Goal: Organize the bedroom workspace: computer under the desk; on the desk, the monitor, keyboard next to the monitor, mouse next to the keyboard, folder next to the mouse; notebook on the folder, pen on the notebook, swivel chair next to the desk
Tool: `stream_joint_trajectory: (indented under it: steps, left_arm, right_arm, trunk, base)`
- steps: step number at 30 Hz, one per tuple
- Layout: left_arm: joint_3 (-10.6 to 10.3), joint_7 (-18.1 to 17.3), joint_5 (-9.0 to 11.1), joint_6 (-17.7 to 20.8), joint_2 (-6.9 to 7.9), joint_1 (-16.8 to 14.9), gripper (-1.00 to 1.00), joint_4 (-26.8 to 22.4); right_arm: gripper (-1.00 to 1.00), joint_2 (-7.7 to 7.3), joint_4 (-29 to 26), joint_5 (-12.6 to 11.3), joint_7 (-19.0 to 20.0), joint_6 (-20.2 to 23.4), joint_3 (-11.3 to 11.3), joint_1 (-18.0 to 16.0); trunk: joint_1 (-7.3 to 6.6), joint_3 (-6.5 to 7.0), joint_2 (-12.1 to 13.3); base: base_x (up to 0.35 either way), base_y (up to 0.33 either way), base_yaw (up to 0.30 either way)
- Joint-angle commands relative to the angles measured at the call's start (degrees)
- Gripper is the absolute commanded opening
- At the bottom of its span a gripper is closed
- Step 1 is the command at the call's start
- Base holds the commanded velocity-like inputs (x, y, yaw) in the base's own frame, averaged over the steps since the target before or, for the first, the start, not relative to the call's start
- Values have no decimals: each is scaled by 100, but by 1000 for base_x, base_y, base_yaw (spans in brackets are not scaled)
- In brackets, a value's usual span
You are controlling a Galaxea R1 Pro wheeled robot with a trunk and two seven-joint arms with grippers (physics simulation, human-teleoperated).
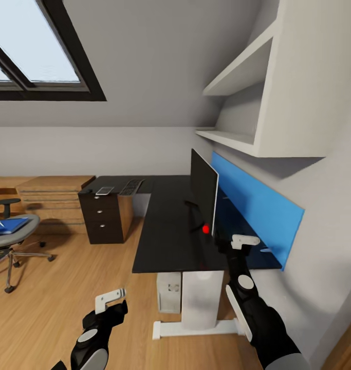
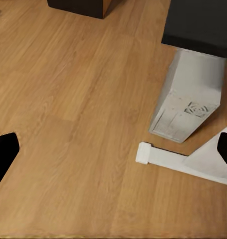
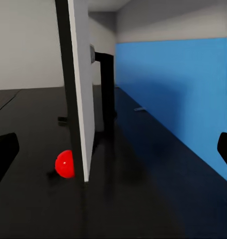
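The black L-shaped desk (image 1: 160, 241) stands against the right wall. The monitor (image 1: 203, 192) stands on it, seen edge-on, with a small red ball beside it. My right gripper (image 1: 245, 240) hovers open over the desk just right of the monitor's near edge. On the far wing lie the keyboard (image 1: 131, 186), a small flat grey rectangle that may be the notebook (image 1: 104, 190), and a dark lump that may be the mouse (image 1: 86, 191). The pale computer (image 1: 169, 292) stands under the desk. My left gripper (image 1: 111, 300) hangs open above the floor near the computer (image 2: 185, 99). At far left the swivel chair (image 1: 21, 239) carries the blue folder (image 1: 8, 226).
A blue wall panel (image 1: 257, 210) runs behind the desk, with white shelves (image 1: 242, 77) overhead. A black drawer unit (image 1: 104, 218) sits under the far wing, beside a light-wood chest (image 1: 52, 198). The white desk leg (image 1: 201, 303) and its foot (image 2: 163, 158) are close by. Open wood floor (image 1: 82, 277) lies between me and the chair.
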Motion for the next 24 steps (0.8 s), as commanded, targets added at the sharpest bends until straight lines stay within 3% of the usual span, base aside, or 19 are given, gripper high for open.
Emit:
stream_joint_trajectory:
  steps: [1,5,8,9,11,17,20,24]
  left_arm:
    - [-7,38,17,23,5,-8,100,27]
    - [5,34,22,-28,5,-8,100,130]
    - [-38,20,23,-293,-4,-8,100,757]
    - [-183,10,16,-503,-76,-8,100,1352]
    - [-303,9,13,-634,-158,-8,100,1763]
    - [-458,-17,18,-1411,-210,-8,100,2411]
    - [-721,-70,23,-1787,-219,-8,100,2749]
    - [-941,-150,26,-1974,-232,-8,100,3226]
  right_arm:
    - [100,-3,12,-6,-35,-14,8,-5]
    - [100,-14,34,-9,-57,-14,4,36]
    - [100,-21,-124,3,-71,-14,-3,485]
    - [100,-25,-223,8,-76,-20,-6,844]
    - [100,-26,-318,10,-78,-127,-7,1188]
    - [100,-27,-625,31,-79,-522,-8,2028]
    - [100,-31,-741,78,-79,-644,-8,2442]
    - [100,-47,-767,98,-79,-868,-8,2776]
  trunk:
    - [-4,-7,-5]
    - [-4,-7,-5]
    - [-4,-7,-5]
    - [-4,-7,-5]
    - [-4,-7,-5]
    - [-4,-7,-5]
    - [-4,-7,-5]
    - [-4,-7,-5]
  base:
    - [-335,0,0]
    - [-336,0,0]
    - [-336,0,0]
    - [-319,0,0]
    - [-302,0,0]
    - [-267,0,0]
    - [-206,0,0]
    - [-187,0,0]
